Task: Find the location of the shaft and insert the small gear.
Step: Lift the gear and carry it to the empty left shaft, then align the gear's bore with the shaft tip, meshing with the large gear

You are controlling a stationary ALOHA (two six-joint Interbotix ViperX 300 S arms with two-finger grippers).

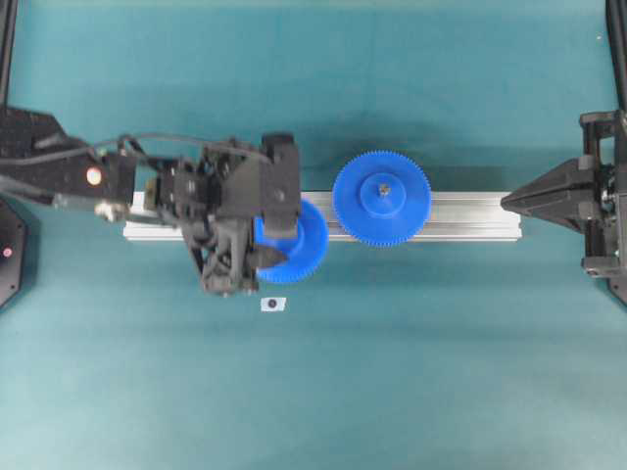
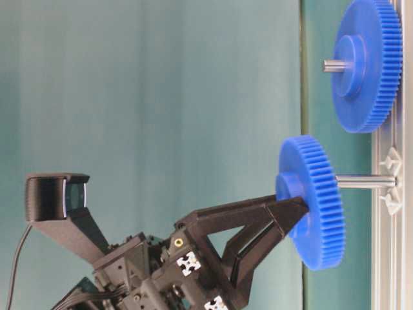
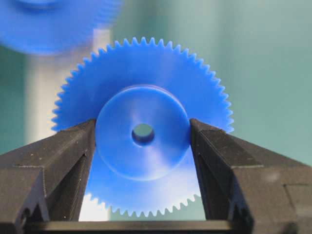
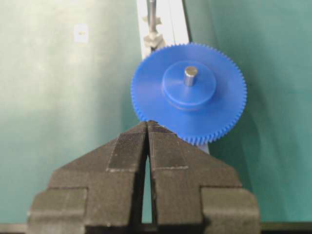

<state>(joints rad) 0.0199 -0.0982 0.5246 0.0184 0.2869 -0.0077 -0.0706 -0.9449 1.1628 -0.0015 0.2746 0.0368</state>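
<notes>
Beside the larger gear on the rail, left jaws clamp the small gear; right jaws closed, empty.

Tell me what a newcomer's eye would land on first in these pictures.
Two bright blue gears against teal cloth. The small gear sits clamped by its hub in the left gripper, its bore not yet on a silver shaft rising from the aluminium rail. The larger gear sits mounted farther along the rail.

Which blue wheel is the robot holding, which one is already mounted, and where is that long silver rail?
small gear [image 3: 142,146]: left wrist view, on its raised round hub.
larger gear [image 1: 404,223]: overhead view, on its toothed face.
aluminium rail [image 1: 470,213]: overhead view, on its bare right stretch.
</notes>
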